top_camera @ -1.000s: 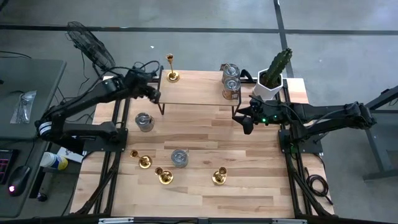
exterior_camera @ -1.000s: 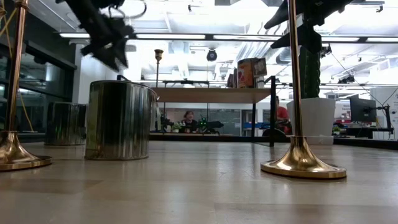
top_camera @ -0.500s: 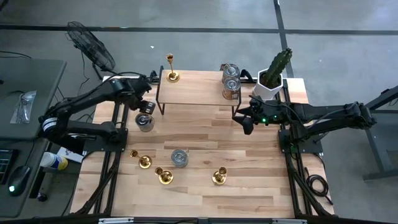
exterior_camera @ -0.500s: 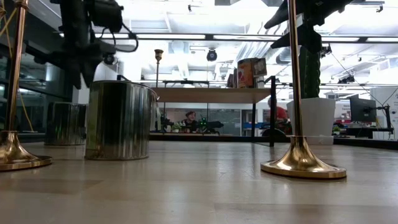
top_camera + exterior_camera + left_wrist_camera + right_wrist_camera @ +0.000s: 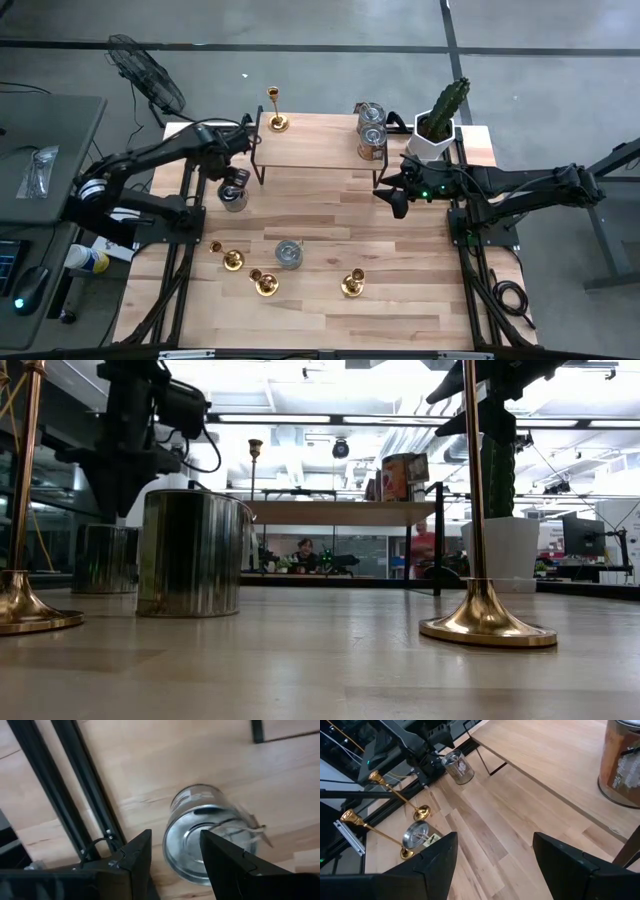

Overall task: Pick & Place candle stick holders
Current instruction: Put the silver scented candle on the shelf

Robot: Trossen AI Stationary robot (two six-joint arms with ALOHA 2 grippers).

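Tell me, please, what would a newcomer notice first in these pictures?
Probably the gold candle stick holders: three stand near the table's front edge, and one stands on the raised shelf at the back. Next, the left gripper hangs open above a tin can near the shelf's left leg.

Tin cans [image 5: 233, 196] on wooden table [image 5: 400, 300], potted cactus [image 5: 441, 120], perhaps a fan [image 5: 140, 70].

Setting: robotics lab in an open-plan office hall
Floor: grey concrete [image 5: 560, 70] with dark seams; standing fan [image 5: 143, 72] beside the rig
Side desk: keyboard and mouse [image 5: 24, 297]
Background: ceiling strip lights [image 5: 330, 419]; monitors [image 5: 583, 537]; seated person [image 5: 303, 549]
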